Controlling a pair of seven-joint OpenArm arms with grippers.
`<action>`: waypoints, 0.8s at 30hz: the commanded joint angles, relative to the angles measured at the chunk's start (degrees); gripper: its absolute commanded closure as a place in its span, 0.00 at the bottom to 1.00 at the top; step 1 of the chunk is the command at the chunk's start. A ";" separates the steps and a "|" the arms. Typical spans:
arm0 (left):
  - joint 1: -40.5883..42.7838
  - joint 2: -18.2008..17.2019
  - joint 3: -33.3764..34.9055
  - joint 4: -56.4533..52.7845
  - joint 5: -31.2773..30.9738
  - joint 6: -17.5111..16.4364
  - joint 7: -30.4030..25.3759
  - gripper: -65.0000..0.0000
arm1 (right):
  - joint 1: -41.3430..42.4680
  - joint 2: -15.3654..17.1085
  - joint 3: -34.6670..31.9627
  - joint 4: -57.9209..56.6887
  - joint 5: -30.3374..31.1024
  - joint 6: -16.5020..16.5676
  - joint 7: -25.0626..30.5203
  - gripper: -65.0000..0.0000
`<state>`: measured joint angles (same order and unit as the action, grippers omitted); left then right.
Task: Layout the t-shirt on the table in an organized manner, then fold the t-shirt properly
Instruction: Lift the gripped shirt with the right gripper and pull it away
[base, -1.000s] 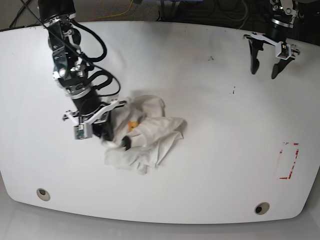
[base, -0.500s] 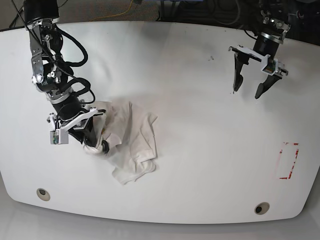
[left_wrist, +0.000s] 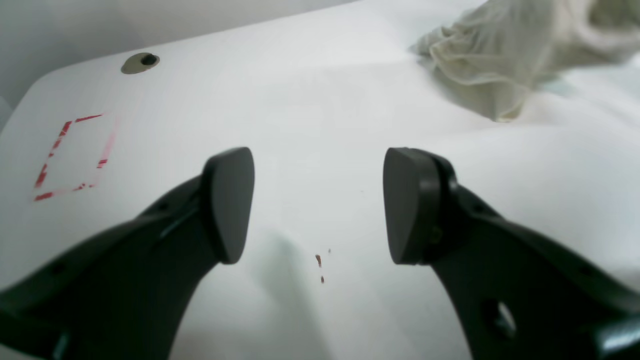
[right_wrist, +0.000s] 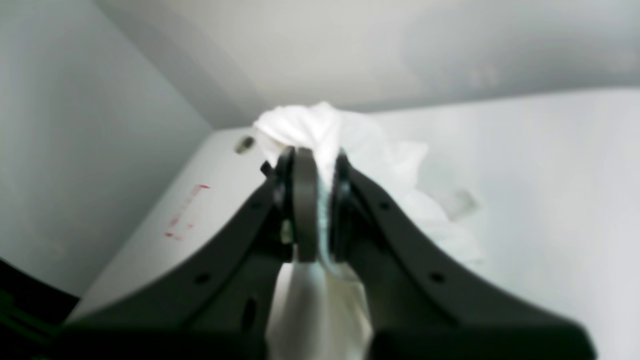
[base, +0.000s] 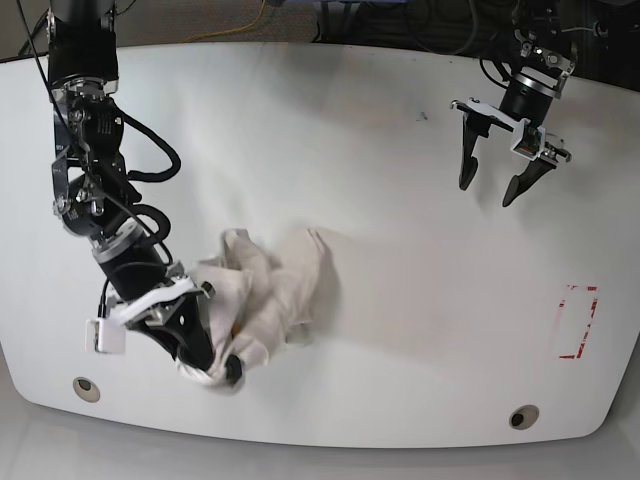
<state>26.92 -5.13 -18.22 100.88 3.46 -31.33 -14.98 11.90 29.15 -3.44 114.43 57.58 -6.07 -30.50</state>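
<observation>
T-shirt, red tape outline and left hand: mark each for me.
t-shirt (base: 285, 275), base view, crumpled middle of the cloth.
red tape outline (base: 577, 321), base view, its centre.
left hand (base: 500, 182), base view, between the open fingertips.

No readable text, label or number on the t-shirt (base: 268, 290); none on the table (base: 400, 330).

- Glowing bright and even across the glossy tabletop (base: 380, 330) in the base view, with only soft, faint shadows lying beneath the t-shirt (base: 270, 290).
- Bowing the tabletop's edges noticeably, as through a wide lens.
- Blurring heavily in the right wrist view, leaving the right pincer (right_wrist: 314, 210) and background soft.
- Softening the left pincer (left_wrist: 320, 205) up close, casting a dim greyish shadow below.
</observation>
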 joint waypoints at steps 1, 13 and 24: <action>-0.94 -0.37 -0.29 0.97 -1.05 0.08 -2.03 0.41 | 4.32 0.52 -0.65 0.69 0.57 0.39 2.06 1.00; -6.65 -0.46 2.61 1.14 -0.96 0.08 -0.80 0.41 | 17.33 -2.11 -6.98 -0.81 0.13 -0.13 2.06 1.00; -15.36 -0.19 4.90 1.05 -0.96 0.08 4.83 0.41 | 30.96 -2.46 -7.24 -6.87 1.19 -0.13 2.06 1.00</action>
<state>13.06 -5.10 -13.37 100.77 3.46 -31.57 -9.23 38.46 26.35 -11.20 108.12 57.95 -6.66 -30.92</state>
